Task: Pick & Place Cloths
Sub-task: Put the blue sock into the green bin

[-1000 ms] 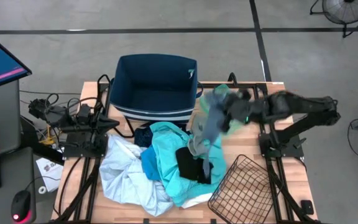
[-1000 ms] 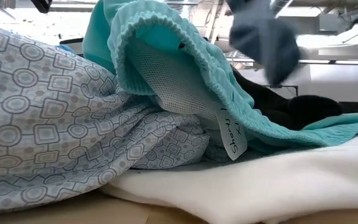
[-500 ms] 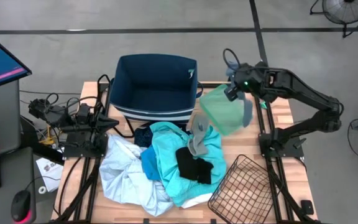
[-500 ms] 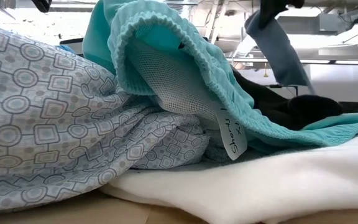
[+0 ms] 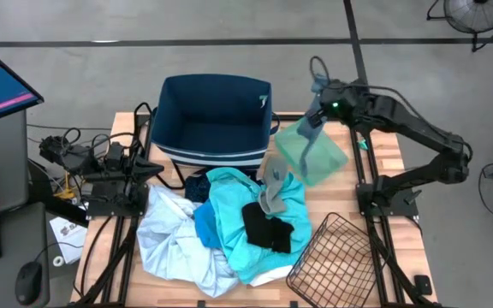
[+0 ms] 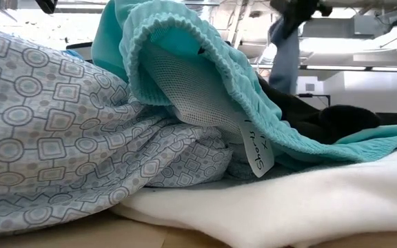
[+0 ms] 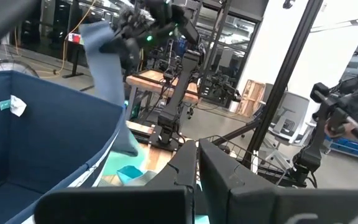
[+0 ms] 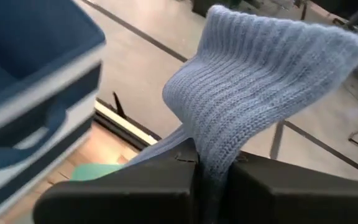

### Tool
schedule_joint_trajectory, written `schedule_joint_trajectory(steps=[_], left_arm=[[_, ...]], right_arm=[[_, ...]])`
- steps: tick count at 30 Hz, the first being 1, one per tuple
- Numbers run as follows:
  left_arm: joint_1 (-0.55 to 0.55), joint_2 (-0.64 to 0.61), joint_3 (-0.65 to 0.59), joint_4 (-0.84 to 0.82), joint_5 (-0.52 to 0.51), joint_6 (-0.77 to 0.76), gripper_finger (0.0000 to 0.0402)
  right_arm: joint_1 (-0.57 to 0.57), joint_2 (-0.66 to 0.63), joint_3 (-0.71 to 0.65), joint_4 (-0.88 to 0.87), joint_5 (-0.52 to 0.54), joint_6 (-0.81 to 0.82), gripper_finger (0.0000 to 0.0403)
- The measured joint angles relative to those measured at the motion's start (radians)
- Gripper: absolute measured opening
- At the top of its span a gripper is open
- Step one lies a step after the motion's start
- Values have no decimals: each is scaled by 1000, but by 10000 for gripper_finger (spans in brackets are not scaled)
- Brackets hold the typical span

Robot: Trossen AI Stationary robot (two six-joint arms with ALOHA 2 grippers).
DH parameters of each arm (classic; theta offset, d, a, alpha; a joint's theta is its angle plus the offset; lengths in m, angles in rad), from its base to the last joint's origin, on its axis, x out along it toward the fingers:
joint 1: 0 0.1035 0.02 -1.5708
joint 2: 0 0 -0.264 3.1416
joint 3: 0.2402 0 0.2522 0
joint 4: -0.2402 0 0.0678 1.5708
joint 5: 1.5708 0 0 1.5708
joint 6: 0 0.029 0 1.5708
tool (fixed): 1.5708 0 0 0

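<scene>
A grey-blue ribbed cloth (image 8: 253,93) is pinched between the pressed-together fingers of the right claw (image 5: 315,97), raised above the bench (image 5: 396,154) just beside the navy fabric bin (image 5: 212,120). The remaining cloths (image 5: 229,227) are heaped mid-bench beside the wire basket (image 5: 332,257). The left claw (image 7: 197,163) is pressed together, empty, at the bench's left side.

Right gripper (image 5: 317,109) holds grey cloth (image 5: 313,115) beside bin (image 5: 215,115).

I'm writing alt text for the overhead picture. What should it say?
The right pincer, shut on a grey-blue knitted cloth, holds it up beside a navy fabric bin. A heap of cloths lies mid-table, a wire basket at its right; the left arm rests at the table's left edge.
</scene>
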Motion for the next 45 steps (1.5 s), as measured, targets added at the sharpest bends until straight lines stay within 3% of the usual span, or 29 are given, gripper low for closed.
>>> schedule_joint_trajectory(steps=[11, 25, 32, 39, 45], left_arm=[[0, 0, 0, 7, 0, 0, 1], [0, 0, 0, 16, 0, 1, 1], [0, 0, 0, 17, -6, 1, 1], [0, 0, 0, 19, -19, 1, 1], [0, 0, 0, 24, -19, 0, 1]], right_arm=[[-26, -3, -279, 78, -10, 85, 0], [-6, 1, -568, 161, -262, 191, 0], [-78, 1, -629, 185, -399, 221, 0], [-114, 1, -637, 184, -458, 309, 1], [-103, 1, -634, 147, -485, 317, 47]])
